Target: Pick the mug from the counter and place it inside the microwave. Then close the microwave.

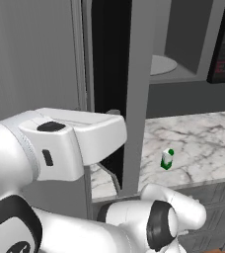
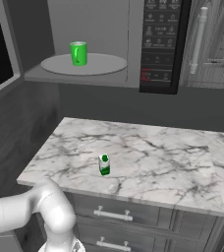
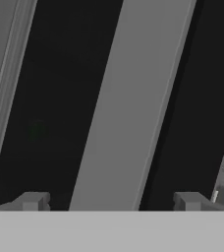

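The gripper is standing wide open with nothing between its two fingertips, which are rising at the bottom of the hand view close before the grey frame of the microwave door, dark glass lying on either side of it. In the left base view the white arm is bending across the lower left of the frame toward the door's edge. The mug is sitting upright on the white round plate inside the microwave, at the upper left of the right base view. A small green-and-white carton is standing on the counter near the frame's centre.
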Tool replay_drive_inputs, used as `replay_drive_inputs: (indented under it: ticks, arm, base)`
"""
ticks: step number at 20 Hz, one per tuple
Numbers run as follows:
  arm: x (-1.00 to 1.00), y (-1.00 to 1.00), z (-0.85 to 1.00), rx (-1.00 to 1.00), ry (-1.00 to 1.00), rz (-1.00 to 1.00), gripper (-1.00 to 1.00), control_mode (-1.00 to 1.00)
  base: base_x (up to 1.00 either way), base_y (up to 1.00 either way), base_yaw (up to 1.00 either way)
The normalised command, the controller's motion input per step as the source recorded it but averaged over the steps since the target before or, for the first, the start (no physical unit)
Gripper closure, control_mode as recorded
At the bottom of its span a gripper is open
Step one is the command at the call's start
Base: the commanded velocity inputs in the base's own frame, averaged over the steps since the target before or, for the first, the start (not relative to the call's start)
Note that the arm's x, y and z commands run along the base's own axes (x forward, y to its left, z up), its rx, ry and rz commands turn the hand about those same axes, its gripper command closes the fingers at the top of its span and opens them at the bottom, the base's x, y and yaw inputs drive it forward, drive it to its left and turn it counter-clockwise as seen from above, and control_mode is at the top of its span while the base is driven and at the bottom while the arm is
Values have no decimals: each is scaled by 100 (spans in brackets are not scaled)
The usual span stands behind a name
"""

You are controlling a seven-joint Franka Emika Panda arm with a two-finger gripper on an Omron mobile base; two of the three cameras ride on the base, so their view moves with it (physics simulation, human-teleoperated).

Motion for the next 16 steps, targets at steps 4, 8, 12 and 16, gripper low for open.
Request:
replay_drive_inputs:
  ticks: [4,8,12,16]
  arm:
    - [34,0,-11,0,0,-2,-100,-100]
    - [27,0,-2,0,0,-2,-100,-100]
    - [15,-5,0,0,-3,-4,-100,-100]
    - [9,-24,1,0,-4,-7,-100,-100]
  base:
    - [0,0,0]
    - [0,0,0]
    - [0,0,0]
    - [0,0,0]
